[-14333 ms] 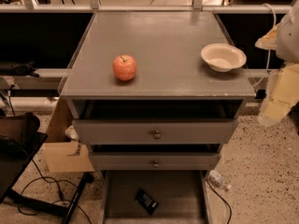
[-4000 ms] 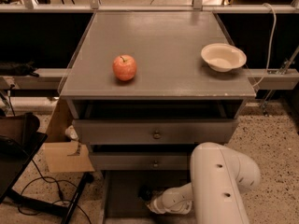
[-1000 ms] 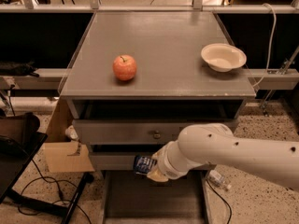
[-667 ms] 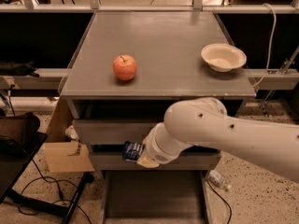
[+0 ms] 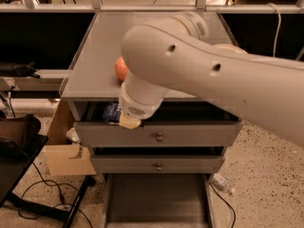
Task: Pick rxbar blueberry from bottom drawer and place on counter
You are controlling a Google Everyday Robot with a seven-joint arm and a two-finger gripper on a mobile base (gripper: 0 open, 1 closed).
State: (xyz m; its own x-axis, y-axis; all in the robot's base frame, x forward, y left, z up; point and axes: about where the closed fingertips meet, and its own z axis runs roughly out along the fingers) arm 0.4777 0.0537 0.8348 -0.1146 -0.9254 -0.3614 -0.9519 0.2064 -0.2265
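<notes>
gripper [image 5: 118,118]: clamped on the rxbar blueberry [image 5: 111,112], just under the counter's front edge.
rxbar blueberry: up in the air, in front of the dark gap above the top drawer [image 5: 190,136].
bottom drawer [image 5: 156,198]: open, bare grey floor.
counter [image 5: 92,56]: apple [image 5: 119,68] peeks from behind the arm [image 5: 213,75].

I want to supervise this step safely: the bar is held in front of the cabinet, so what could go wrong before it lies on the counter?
1. The rxbar blueberry in the gripper hangs just under the counter front edge; rising straight up, it may catch that edge and slip out.
2. The apple sits close behind the arm, near that edge; setting the bar down there may push it.
</notes>
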